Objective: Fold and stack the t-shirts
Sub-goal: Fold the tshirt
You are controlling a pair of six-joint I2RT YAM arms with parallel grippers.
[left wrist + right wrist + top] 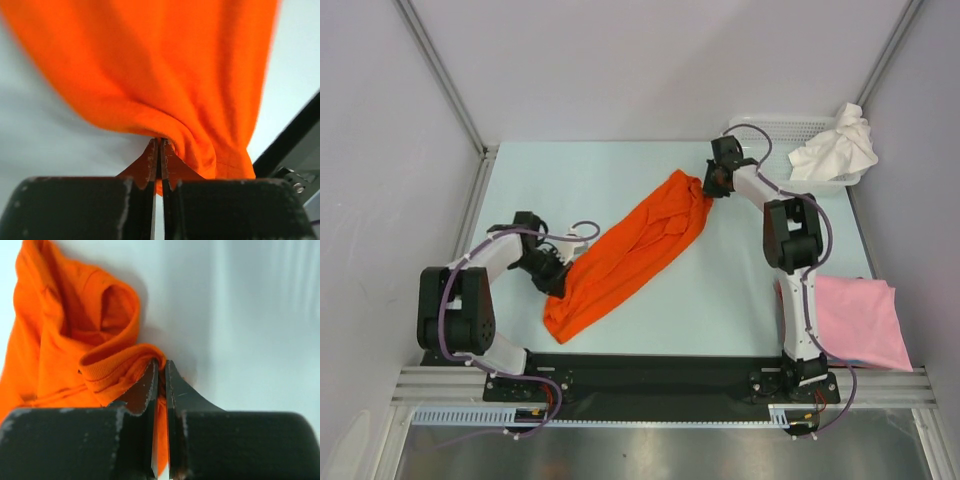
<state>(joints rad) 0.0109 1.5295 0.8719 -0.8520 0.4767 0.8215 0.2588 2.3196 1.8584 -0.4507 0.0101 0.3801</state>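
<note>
The bright orange cloth t-shirt (630,250) stretches diagonally across the pale worktop (550,180), from 8 to 1 o'clock. The left end effector (558,282) and the right end effector (708,186) are each clamped closed on cloth near its two ends. Bare worktop shows at 10 and 5 o'clock.

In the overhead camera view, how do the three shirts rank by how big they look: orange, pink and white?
1. orange t-shirt, stretched out long.
2. pink t-shirt, lying flat, partly hidden by an arm.
3. white t-shirt, crumpled in the basket.
</note>
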